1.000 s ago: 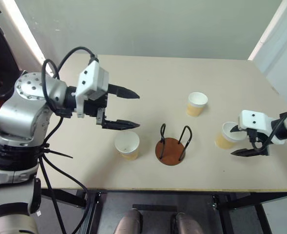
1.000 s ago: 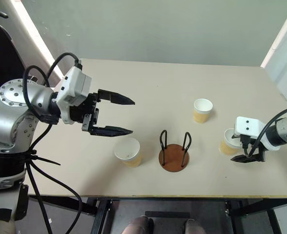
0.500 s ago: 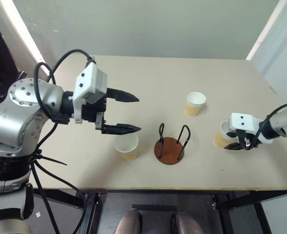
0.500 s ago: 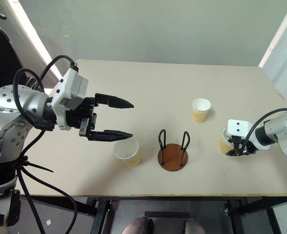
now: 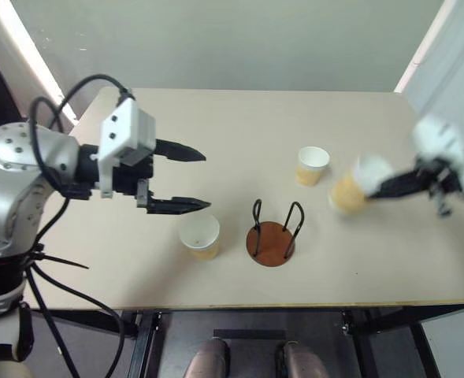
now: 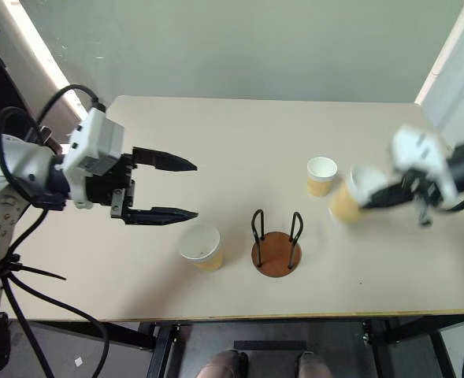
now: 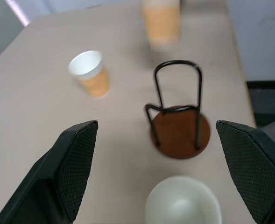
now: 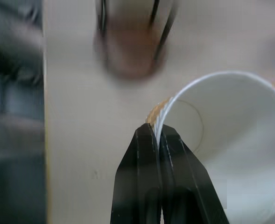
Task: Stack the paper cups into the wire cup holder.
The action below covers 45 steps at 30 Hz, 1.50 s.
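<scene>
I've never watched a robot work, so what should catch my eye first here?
The right gripper, shut on the rim of a paper cup, holds it above the table. The left gripper hangs open above another cup, beside the empty wire cup holder.
</scene>
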### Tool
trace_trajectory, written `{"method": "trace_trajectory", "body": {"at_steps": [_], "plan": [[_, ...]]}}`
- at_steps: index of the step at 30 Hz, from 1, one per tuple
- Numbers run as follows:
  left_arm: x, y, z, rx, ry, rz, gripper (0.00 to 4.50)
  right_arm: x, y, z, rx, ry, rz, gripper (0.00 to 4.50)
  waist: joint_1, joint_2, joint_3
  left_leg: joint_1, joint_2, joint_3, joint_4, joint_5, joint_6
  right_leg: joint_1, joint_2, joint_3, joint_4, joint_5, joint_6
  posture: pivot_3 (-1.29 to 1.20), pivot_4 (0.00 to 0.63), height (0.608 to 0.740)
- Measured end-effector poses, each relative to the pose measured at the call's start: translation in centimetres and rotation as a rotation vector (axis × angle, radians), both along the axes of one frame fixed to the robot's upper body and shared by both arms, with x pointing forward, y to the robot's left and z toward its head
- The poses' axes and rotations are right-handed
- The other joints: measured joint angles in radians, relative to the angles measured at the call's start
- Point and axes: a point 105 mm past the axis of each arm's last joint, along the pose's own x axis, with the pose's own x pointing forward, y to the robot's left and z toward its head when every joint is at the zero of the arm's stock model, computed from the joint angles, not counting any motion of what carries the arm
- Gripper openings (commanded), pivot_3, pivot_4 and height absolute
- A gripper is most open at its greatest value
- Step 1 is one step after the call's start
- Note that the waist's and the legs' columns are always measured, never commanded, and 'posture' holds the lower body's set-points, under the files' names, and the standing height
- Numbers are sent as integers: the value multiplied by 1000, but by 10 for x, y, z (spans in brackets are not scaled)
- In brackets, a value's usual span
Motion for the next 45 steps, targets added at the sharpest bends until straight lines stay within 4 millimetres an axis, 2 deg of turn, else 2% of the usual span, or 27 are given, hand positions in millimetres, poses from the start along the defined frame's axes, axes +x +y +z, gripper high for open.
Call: {"method": "trace_trajectory", "body": {"at_steps": [1, 3, 7, 12, 15, 26, 36, 39, 40, 45], "plan": [[0, 0, -1, 0, 2, 1, 4352, -6, 13, 17, 26, -60, 68, 26, -2, -2, -1, 2, 1, 0, -3, 0, 1, 0, 0, 0, 0, -1, -1, 0, 150, 740], [0, 0, -2, -1, 6, -2, 4352, -12, 38, 26, 35, -93, 183, 26, -4, -6, -3, 5, 3, -3, -5, -1, 3, 2, 3, -2, 1, -2, -4, 0, 150, 740], [-1, -1, -2, -1, 5, -11, 4352, -7, 66, -8, -68, -7, 306, 26, -2, -4, -1, 4, 4, -5, -5, -1, 3, 0, 3, -3, 3, -3, -6, 0, 150, 740], [-1, 0, -7, 2, 16, -14, 4352, 4, 73, -41, -231, -16, 351, 26, 0, -4, -1, 3, 4, -5, -5, -1, 3, 0, 3, -3, 2, -3, -6, 0, 150, 740], [-2, 0, -9, 4, 21, -13, 4352, 6, 74, -53, -275, -2, 377, 26, -1, -4, -1, 2, 4, -5, -5, -1, 2, -1, 3, -3, 2, -3, -6, 0, 150, 740], [-6, -3, -14, 6, 31, -23, 4352, 9, 82, -68, -366, -40, 456, 26, -2, -4, -1, 2, 4, -5, -5, -3, 3, -1, 3, -4, 4, -4, -8, 0, 150, 740], [-6, -4, -14, 8, 26, -17, 4352, 12, 88, -71, -384, -39, 480, 3154, -2, -4, -1, 3, 5, -5, -5, -4, 2, -1, 3, -4, 5, -4, -10, 0, 150, 740], [-4, -4, -14, 10, 20, -2, 4352, 25, 84, -67, -387, -55, 420, 4101, -2, -4, -1, 3, 5, -5, -5, -4, 2, -1, 3, -4, 5, -4, -11, 0, 150, 740], [-2, -4, -15, 14, 14, 10, 4352, 35, 80, -64, -388, -73, 375, 4440, -2, -4, -1, 4, 5, -5, -5, -4, 2, -1, 2, -4, 5, -4, -11, 0, 150, 740], [14, -3, -18, 29, -24, 87, 4352, 90, 57, -56, -381, -158, 127, 4479, -2, -4, -1, 4, 5, -6, -5, -3, 2, -2, 2, -4, 6, -1, -16, 0, 150, 740]]}}
